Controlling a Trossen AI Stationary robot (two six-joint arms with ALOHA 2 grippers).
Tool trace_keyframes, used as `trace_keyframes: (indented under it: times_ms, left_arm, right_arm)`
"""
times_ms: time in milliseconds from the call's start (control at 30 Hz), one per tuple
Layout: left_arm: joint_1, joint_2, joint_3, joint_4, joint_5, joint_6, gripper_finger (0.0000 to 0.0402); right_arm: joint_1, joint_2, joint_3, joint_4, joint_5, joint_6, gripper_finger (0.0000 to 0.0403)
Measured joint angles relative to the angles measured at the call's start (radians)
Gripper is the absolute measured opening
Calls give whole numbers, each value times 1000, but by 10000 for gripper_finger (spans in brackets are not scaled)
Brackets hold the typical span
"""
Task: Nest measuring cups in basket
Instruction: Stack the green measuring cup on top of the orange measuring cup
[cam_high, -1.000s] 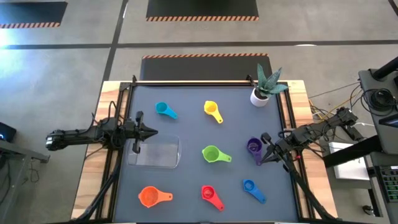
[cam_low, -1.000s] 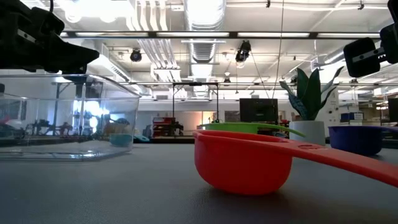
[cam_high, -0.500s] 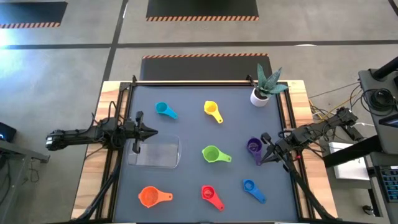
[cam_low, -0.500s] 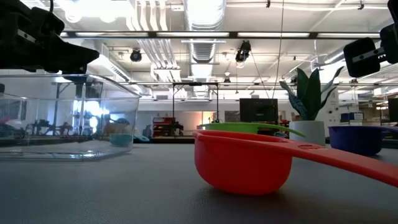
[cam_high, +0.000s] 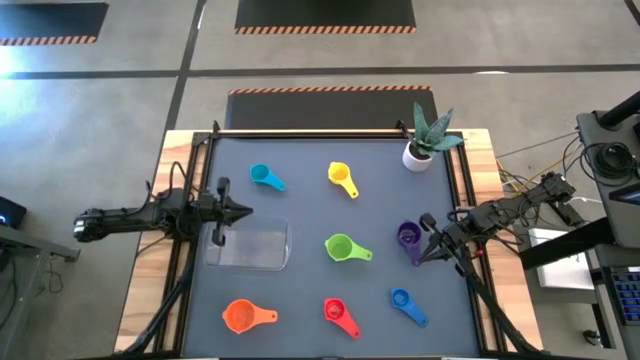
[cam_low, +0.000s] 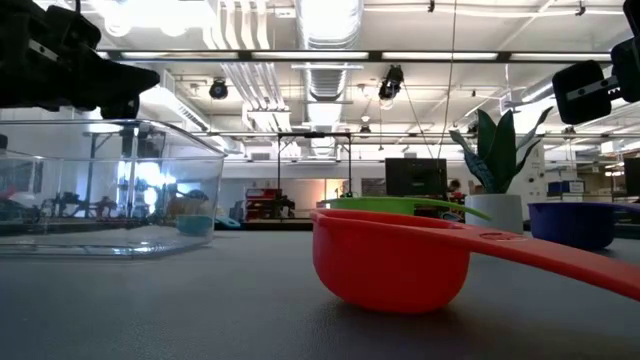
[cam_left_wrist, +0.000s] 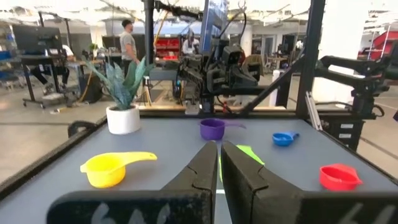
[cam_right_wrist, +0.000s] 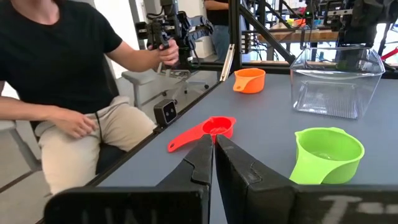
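High view: your left hand (cam_high: 243, 211) sits at the left edge of the dark surface (cam_high: 300, 300), fingers pressed together w/ nothing between them, tip over the far-left corner area of the clear basket (cam_high: 250, 247), which lies left of centre and holds no cups. Your right hand (cam_high: 424, 252) is at the right edge, fingers pressed together on nothing, just beside the purple cup (cam_high: 408, 236); can't tell if it touches. Other cups lie apart on the surface: cyan cup (cam_high: 264, 177) and yellow cup (cam_high: 341, 178) at the far side, green cup (cam_high: 343, 247) mid-surface right of the basket, orange cup (cam_high: 240, 316), red cup (cam_high: 337, 312) and blue cup (cam_high: 404, 300) along the near edge. White pot w/ plant (cam_high: 424, 140) stands at the far-right corner. Low view: red cup fills the foreground, upright, handle pointing right; green cup's rim shows behind it; basket at left w/ a dark arm above it; purple cup at right. Left wrist view: hand's fingers (cam_left_wrist: 239, 177) closed, pointing across to the yellow, purple, blue and red cups, plant pot at far side. Right wrist view: fingers (cam_right_wrist: 233, 165) closed; green cup near, red cup ahead, orange cup and the basket farther off; a seated person (cam_right_wrist: 56, 68) is beside the surface, gripping a control handle.
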Motion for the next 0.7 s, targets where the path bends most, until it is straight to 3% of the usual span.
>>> trace_keyframes:
  times_ms: [133, 300, 700]
  left_arm:
    - [0, 27, 6, 27, -1, 30, 5]
    - [0, 131, 126, 12, -1, 69, 20]
    - [0, 639, 400, -46, 0, 154, 97]
  right_arm:
    - [0, 0, 0, 0, 0, 0, 9]
    - [0, 0, 0, 0, 0, 0, 9]
    - [0, 0, 0, -3, 0, 0, 9]
